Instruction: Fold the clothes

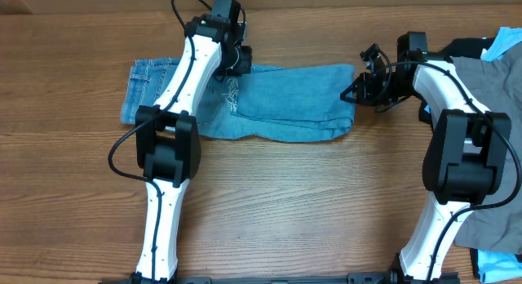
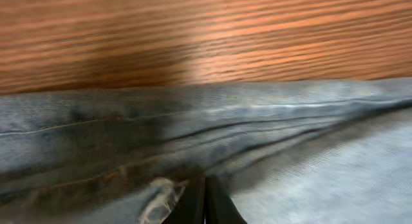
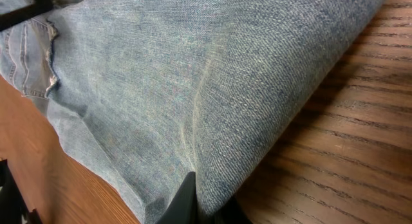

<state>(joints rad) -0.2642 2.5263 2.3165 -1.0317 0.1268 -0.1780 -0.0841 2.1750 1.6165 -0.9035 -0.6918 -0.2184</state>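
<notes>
Left gripper (image 2: 205, 203) was pinched shut on the jeans (image 1: 277, 104) at their far edge. Right gripper (image 3: 203, 208) was clamped on their folded right end. Jeans lay flat, apparently folded once; 1 more fold likely. Grey trousers (image 1: 481, 80) at right remained unfolded.

table (image 1: 269, 194): wood-grain top, mid brown, grain runs left-right in overhead, top ends just short of that view's upper edge. Darker streaks mixed with lighter bands, finish matte. Light comes from above, even, shadows short and soft. Left wrist view: same top reads warmer, orange-red, brightest right of centre, dimmer toward the left. Right wrist view: top is deeper brown on the right with fine dark grain lines, orange-tan at lower left.
</notes>
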